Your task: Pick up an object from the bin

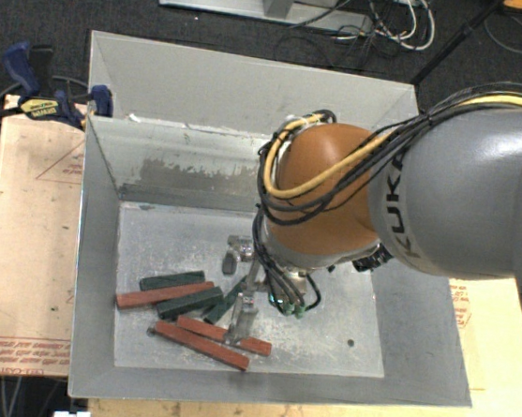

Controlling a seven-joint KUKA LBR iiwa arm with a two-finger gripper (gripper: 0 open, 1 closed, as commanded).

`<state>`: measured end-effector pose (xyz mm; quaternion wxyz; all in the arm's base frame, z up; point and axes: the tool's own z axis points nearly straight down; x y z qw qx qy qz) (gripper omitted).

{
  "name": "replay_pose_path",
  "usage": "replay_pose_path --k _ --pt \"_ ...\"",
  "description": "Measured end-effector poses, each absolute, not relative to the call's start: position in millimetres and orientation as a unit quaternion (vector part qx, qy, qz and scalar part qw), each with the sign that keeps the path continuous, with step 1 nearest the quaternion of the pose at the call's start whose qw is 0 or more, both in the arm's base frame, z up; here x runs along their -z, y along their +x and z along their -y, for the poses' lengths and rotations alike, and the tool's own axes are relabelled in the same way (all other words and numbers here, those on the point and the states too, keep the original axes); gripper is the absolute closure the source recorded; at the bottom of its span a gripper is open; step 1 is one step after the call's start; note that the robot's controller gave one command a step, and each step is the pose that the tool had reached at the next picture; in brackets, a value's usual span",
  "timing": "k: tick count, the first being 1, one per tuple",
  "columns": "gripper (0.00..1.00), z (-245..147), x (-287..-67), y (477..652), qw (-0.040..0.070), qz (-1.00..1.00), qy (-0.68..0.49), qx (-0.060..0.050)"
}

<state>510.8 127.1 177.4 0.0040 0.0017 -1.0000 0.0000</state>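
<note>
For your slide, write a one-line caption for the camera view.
KUKA arm's gripper low over the right end of a heap of red and dark green flat bars in the grey bin.

The grey KUKA arm (473, 172) reaches in from the right, its broad last link slanting down and leftward toward the centre. At its wrist sits a rounded orange cover (322, 210), with yellow and black cables (280, 172) running along the link and looping over the cover's far-left side. Below the cover, a small knot of green and black wiring (292, 301) hangs at the near side. The slim metal gripper (241, 328) extends from under the cover, pointing down and slightly toward the near edge, its tip low, left of the wrist's centre.
</note>
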Motion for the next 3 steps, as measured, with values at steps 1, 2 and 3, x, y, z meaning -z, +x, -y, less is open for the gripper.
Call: replay_pose_path --k 1,2,3 --pt "0.0 -133 -69 500.5 -0.004 0.996 0.093 0.001" --pt "1.0 -133 -73 502.0 -0.005 0.996 0.092 0.002" --pt "1.0 -123 -201 554.0 -0.005 0.956 0.293 0.0"
